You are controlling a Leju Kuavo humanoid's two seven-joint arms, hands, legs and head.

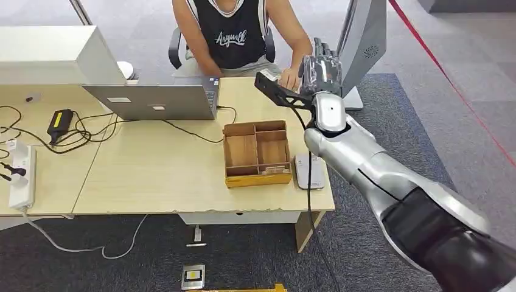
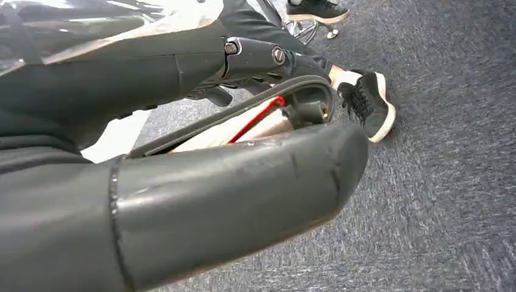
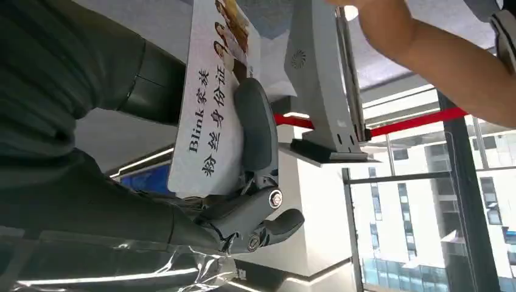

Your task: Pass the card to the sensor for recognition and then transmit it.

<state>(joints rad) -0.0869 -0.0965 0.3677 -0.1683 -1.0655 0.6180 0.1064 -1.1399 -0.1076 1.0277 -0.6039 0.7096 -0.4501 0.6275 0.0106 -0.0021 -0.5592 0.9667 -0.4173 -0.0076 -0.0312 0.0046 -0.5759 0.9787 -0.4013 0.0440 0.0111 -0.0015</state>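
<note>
Card [image 3: 210,91], flat glossy white, pinched by right hand [image 3: 243,170]

Card [image 3: 210,97]: white, printed with black "Blink" and Chinese characters, photo portraits at one end. Held in the right hand [image 3: 182,158], a dark finger [image 3: 255,125] lying across its printed face.

Sensor [image 1: 308,171]: flat pale-grey pad with rounded corners, on the table, below and nearer than the raised right hand.
</note>
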